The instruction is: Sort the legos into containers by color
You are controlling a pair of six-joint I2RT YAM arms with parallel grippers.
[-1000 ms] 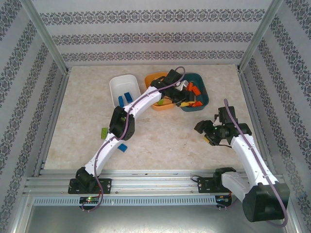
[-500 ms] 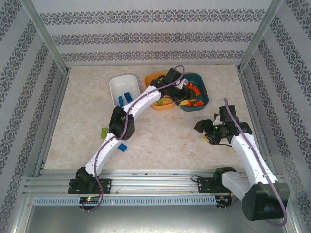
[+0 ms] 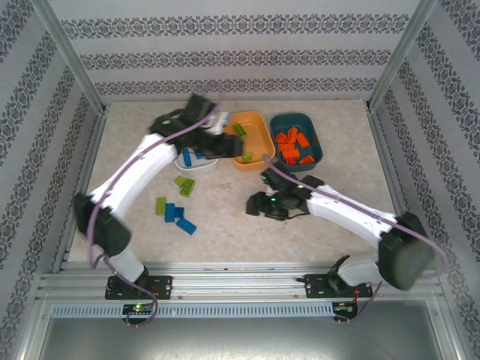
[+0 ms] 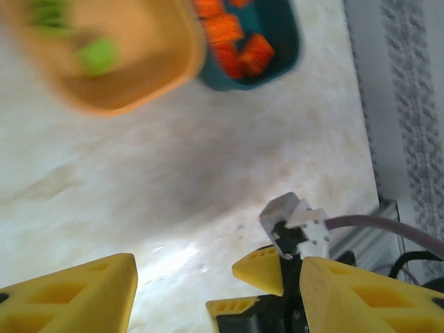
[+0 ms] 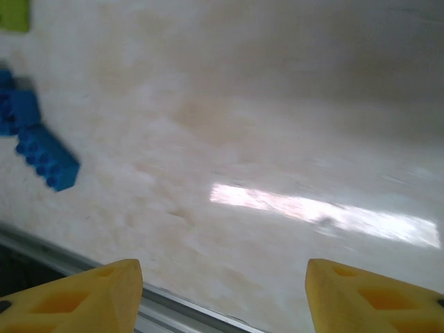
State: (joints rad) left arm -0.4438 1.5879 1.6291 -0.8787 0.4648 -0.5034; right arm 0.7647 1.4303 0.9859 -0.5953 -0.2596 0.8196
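Swinging clear of the dishes, the left arm in the top view no longer hangs over the orange dish and the teal dish as it did a second ago; its jaws now sit, blurred, at the orange dish's left edge, and from up here I cannot tell how they stand. The right arm, parked at the far right a second ago, has reached across to the middle of the counter. With the left arm gone, the sorting shows: green bricks lie in the orange dish, orange bricks in the teal one and a blue brick in the white one. Some loose legos, three green and the rest blue, lie on the counter to the left, so the last drop looks done and these are what remains.

From the left wrist, the orange dish and the teal dish lie far ahead; the left jaws' yellow fingers stand spread, with no brick between them.

From the right wrist, the yellow fingers are likewise spread and empty; two blue bricks and a green brick lie well off to the left, so the right jaws probably need to travel that way before any pick.
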